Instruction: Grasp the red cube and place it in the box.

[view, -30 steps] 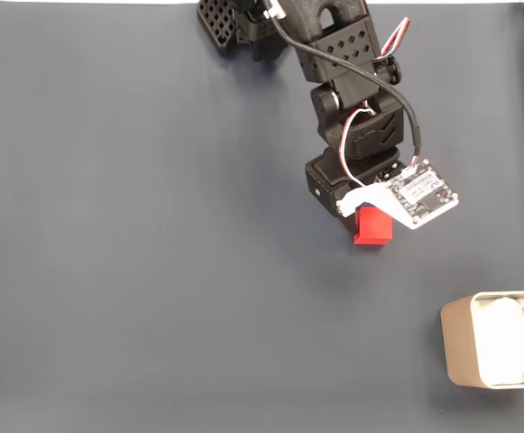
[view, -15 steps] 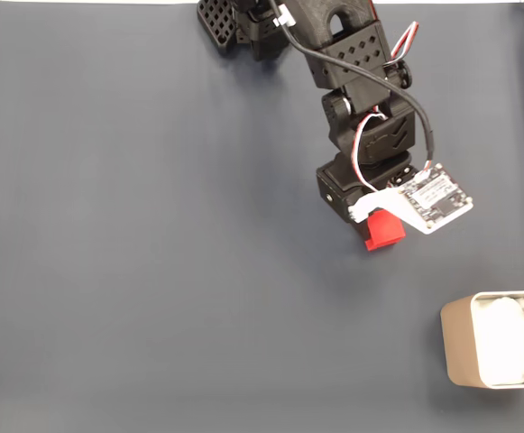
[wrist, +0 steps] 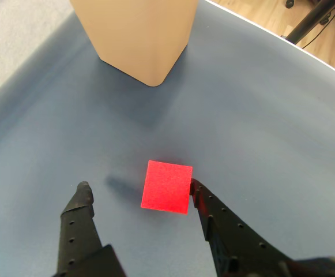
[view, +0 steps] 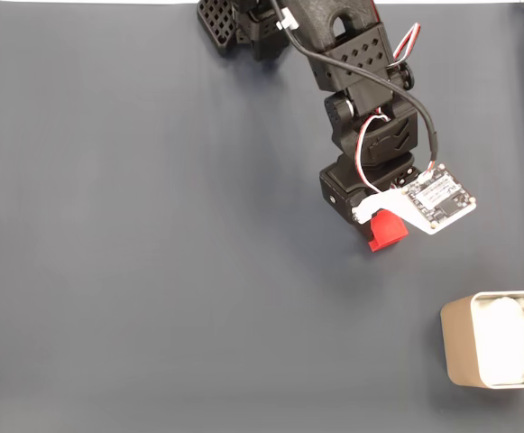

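Wrist view: the end effector [wrist: 138, 193] is spread wide, its right finger touching the red cube [wrist: 166, 186], which sits between the fingers, ready for pinching. The box [wrist: 135, 34] lies ahead on the bench [wrist: 259, 115].

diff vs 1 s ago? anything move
In the fixed view the arm and gripper shifted slightly right and down, and the red cube moved with them and turned a little. In the wrist view one finger touches the cube. The box stayed put.
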`<act>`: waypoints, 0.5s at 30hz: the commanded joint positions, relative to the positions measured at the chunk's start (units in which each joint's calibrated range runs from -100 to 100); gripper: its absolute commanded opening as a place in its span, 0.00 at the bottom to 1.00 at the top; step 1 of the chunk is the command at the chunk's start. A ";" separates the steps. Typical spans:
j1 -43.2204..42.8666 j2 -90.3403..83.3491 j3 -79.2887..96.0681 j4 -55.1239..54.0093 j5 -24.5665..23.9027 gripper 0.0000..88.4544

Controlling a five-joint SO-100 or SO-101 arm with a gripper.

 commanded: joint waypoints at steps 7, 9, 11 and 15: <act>-1.32 -0.29 -3.54 -0.92 -0.29 0.43; -1.47 -0.38 -3.54 -0.92 -0.34 0.43; -1.61 -0.38 -3.54 -0.92 -0.39 0.43; -1.96 -0.46 -3.54 -1.16 -0.54 0.43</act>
